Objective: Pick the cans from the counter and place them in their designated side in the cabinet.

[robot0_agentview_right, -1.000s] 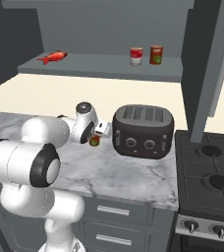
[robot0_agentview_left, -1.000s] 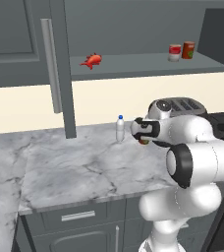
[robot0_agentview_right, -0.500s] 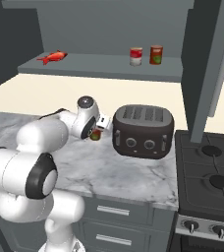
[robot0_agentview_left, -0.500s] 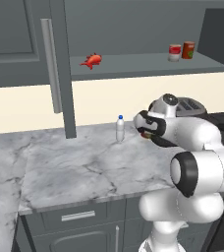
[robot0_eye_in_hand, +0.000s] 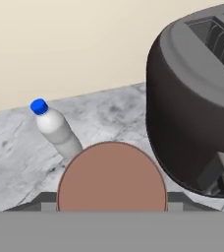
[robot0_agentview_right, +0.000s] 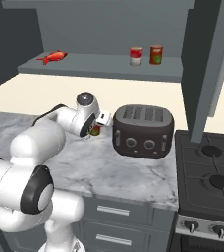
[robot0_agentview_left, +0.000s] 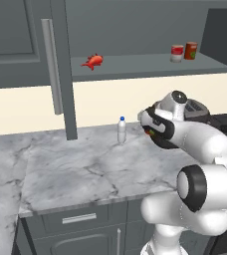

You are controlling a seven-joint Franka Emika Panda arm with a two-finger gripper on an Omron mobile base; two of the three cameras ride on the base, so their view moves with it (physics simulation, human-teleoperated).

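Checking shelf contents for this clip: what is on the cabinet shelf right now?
On the shelf stand a cream-white can and an orange-red can, side by side near its right end, with a red fish lying toward the left. The door hides the cabinet's far-left part.

No text, brand, number or sign can be read anywhere in these pictures. The cream-white tin with a red band (robot0_agentview_left: 176,53) and the dark red tin with a green label patch (robot0_agentview_left: 190,50), in the upper right of the left base view on the flat grey shelf (robot0_agentview_left: 135,66), carry only colour blocks, too small to show lettering. The small clear bottle with a blue cap (robot0_eye_in_hand: 56,129), at the left of the hand view, has no printed label. The dark grey toaster (robot0_agentview_right: 143,131), mid-frame in the right base view, shows round knobs without legible markings.
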